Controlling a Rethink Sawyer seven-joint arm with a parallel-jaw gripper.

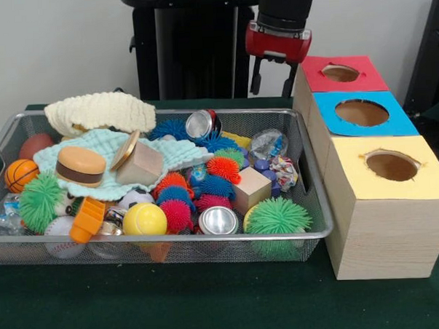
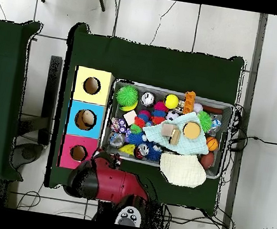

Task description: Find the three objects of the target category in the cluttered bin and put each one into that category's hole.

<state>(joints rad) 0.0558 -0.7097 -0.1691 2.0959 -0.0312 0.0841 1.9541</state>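
A wire mesh bin (image 1: 208, 238) holds a jumble of toys: several spiky rubber balls such as a green one (image 1: 277, 216), a yellow ball (image 1: 144, 219), a basketball (image 1: 20, 174), metal tins (image 1: 217, 220), wooden blocks (image 1: 251, 188), a toy burger (image 1: 80, 165) and knitted cloths (image 1: 99, 110). Three wooden boxes with holes stand beside it: red (image 1: 368, 75), blue (image 1: 401, 124) and yellow (image 1: 433, 186). My gripper (image 1: 273, 80) hangs open and empty behind the bin's far right corner, close to the red box. From above, the gripper (image 2: 104, 159) sits between the red box (image 2: 69, 146) and the bin (image 2: 170, 90).
The boxes stand in a row tight against the bin's right side in the front view. Green cloth covers the table (image 1: 211, 303). A black stand (image 1: 192, 49) rises behind the bin. One cream cloth (image 2: 183, 170) hangs over the bin's rim in the overhead view.
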